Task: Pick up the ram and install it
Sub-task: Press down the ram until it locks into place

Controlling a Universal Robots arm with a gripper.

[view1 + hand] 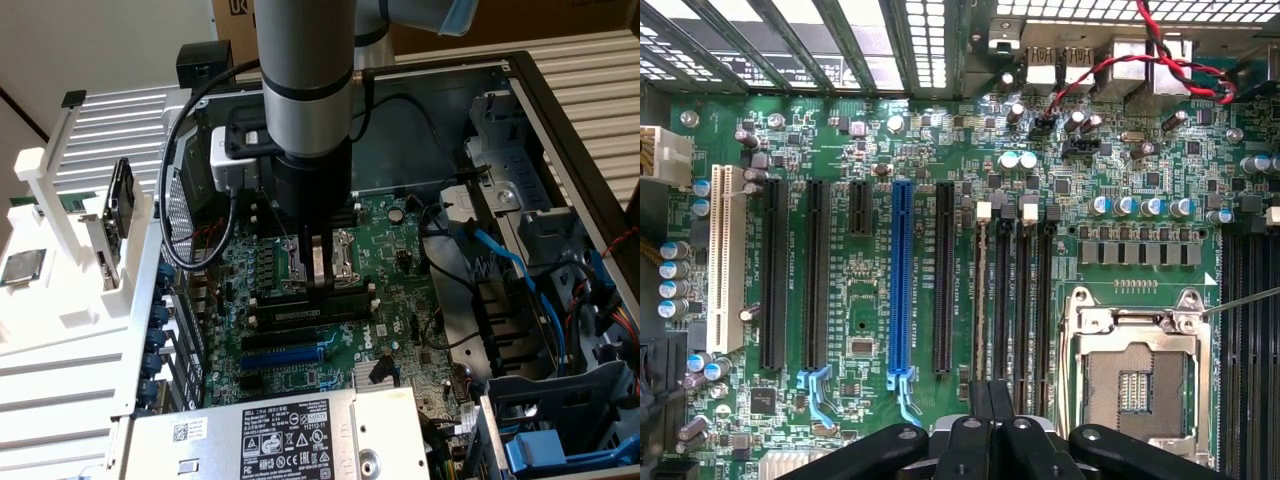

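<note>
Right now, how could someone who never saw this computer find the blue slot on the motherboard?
Look inside the open computer case at the green motherboard lying flat in it. Long parallel slots run side by side across the board, and the blue slot lies among them. Its neighbours are black slots, and one white slot lies at the row's end.

A green motherboard (870, 280) carries a blue expansion slot (902, 285) beside black ones. The empty processor socket (1137, 375) (metal-framed) sits near red-and-black wires (1110, 65).
</note>
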